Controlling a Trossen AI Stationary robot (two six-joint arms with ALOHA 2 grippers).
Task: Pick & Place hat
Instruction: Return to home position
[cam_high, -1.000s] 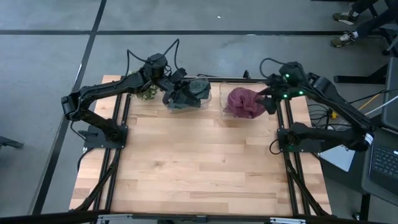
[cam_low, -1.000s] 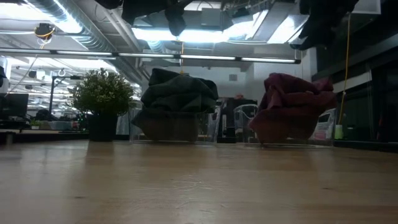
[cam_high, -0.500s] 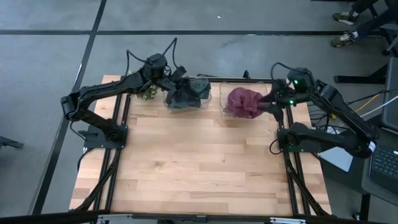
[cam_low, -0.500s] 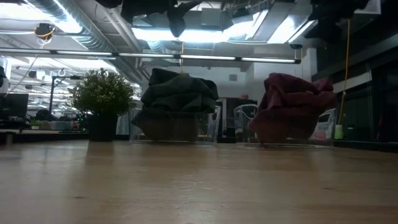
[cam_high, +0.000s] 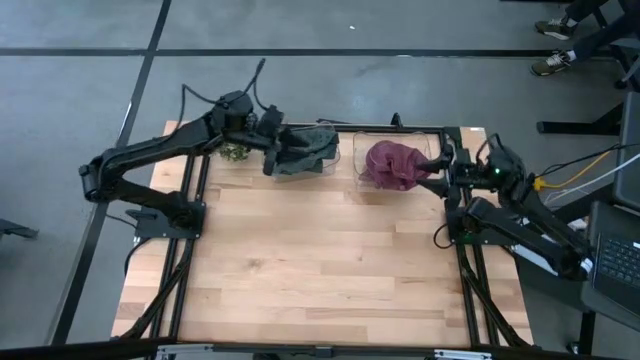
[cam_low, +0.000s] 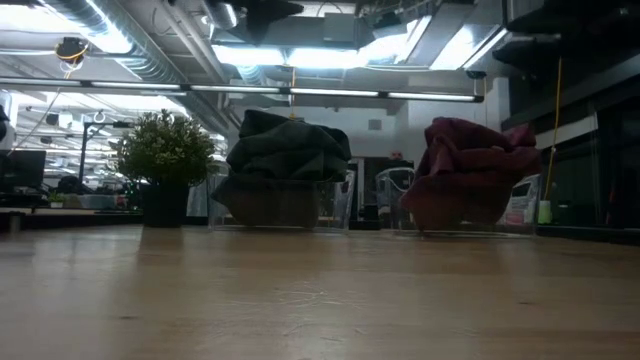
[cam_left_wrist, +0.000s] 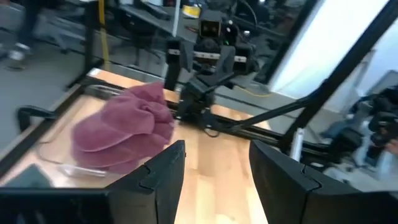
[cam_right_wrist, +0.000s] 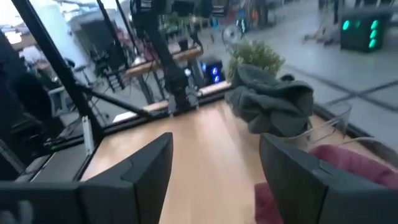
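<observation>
**Arms drawing back, caps stacked in bins**

Change over the last second:
- The right arm has folded down toward the right edge of the high view.
- The left arm has slid a little leftward.
- Neither cap pile has moved.

Gray caps (cam_high: 308, 147) are heaped in the left transparent bin (cam_high: 337, 160), upper centre of the high view. Red caps (cam_high: 392, 164) are heaped in the right transparent bin (cam_high: 422, 140) just beside it. A small plant (cam_high: 235, 152) stands left of the bins.

The left gripper (cam_high: 272, 152) has its fingers partly open and holds nothing. It sits at the gray pile's left edge; contact cannot be told.

The right gripper (cam_high: 441, 169) also has its fingers partly open and holds nothing. It is just right of the red pile, near it but apart.
</observation>
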